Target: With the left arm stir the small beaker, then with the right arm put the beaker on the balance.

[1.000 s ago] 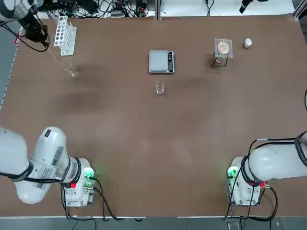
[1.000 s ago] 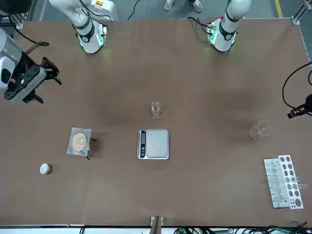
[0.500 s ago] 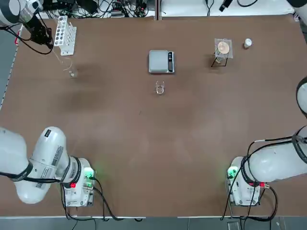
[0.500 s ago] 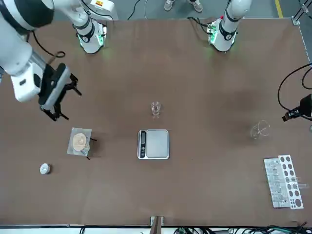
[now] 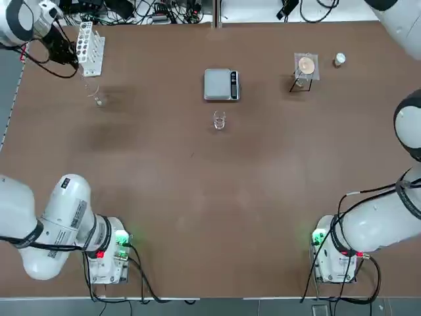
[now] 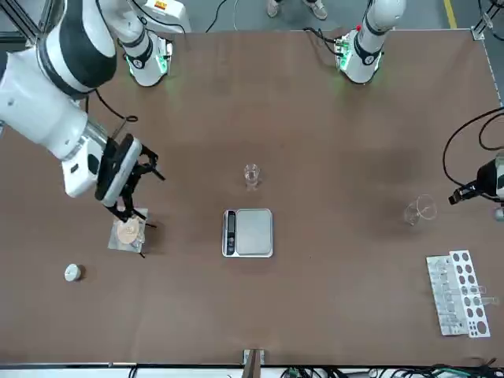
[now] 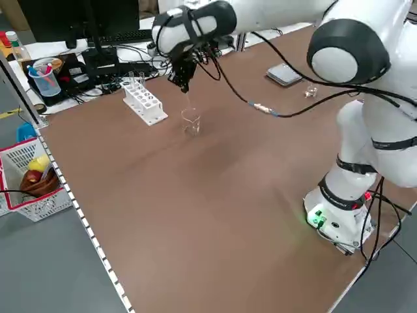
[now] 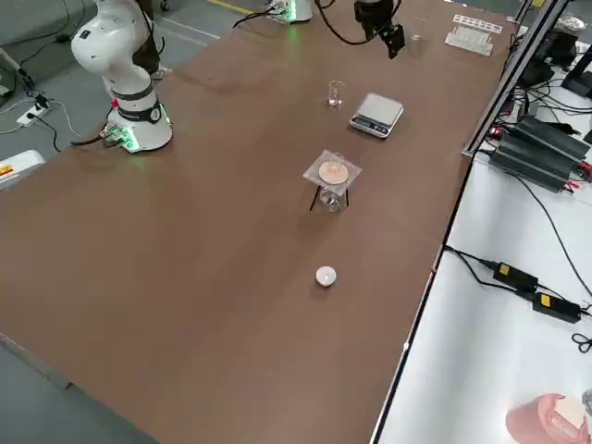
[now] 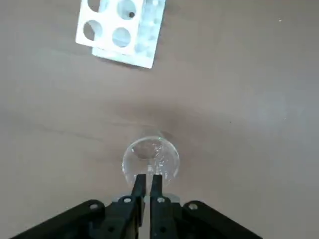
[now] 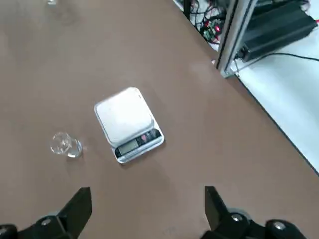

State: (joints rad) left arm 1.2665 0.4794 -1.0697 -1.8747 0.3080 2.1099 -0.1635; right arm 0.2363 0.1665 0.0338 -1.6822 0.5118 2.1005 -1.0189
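Observation:
The small beaker [image 5: 219, 120] stands alone near the table's middle, just on the robot's side of the balance [image 5: 222, 84], a flat grey scale with a silver pan [image 10: 128, 123]. My left gripper [image 9: 147, 185] hovers at the far left over a larger glass vessel [image 9: 150, 158], shut on a thin glass rod [image 7: 187, 104] that reaches down into it. High above the table, my right gripper [image 6: 140, 187] is open with nothing between its fingers. It looks down on the balance and the small beaker [image 10: 65, 144].
A white test-tube rack [image 5: 89, 47] stands at the far left edge beside the vessel [image 5: 97, 97]. A small stand with an orange-tan disc [image 5: 305, 66] and a small white object [image 5: 339, 59] are at the far right. Cables run along the far edge.
The right arm has swung in from the robot's right to above the stand, its gripper still open. The left gripper with the rod has shifted slightly toward the rack.

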